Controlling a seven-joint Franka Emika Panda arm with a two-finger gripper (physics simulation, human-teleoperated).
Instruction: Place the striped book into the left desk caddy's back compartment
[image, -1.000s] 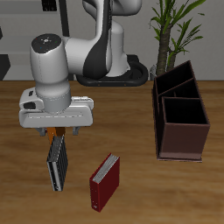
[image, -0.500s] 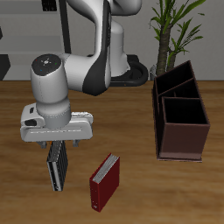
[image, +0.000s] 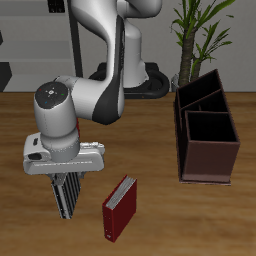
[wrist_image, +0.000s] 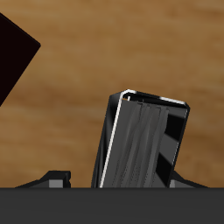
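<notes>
The striped book (image: 69, 196) stands upright on the wooden table near its front edge, its cover banded in black, grey and white. My gripper (image: 66, 182) is low over the book's far end and hides that part. In the wrist view the striped book (wrist_image: 140, 140) fills the space between my fingers, and the gripper (wrist_image: 127, 181) is open with one finger on each long side. The left desk caddy (image: 208, 162) is a dark maroon box at the far side of the table. Its back compartment (image: 199, 96) is open-topped, and I cannot see inside it.
A dark-red book (image: 120, 208) lies close beside the striped book, also near the front edge, and shows as a dark shape (wrist_image: 13, 61) in the wrist view. A potted plant (image: 200, 30) stands behind the caddy. The robot's base (image: 135, 75) is at the back.
The gripper has come down and a little toward the front edge, from well above the striped book to right over its far end. The striped book has turned slightly; the dark-red book and caddy have not moved.
</notes>
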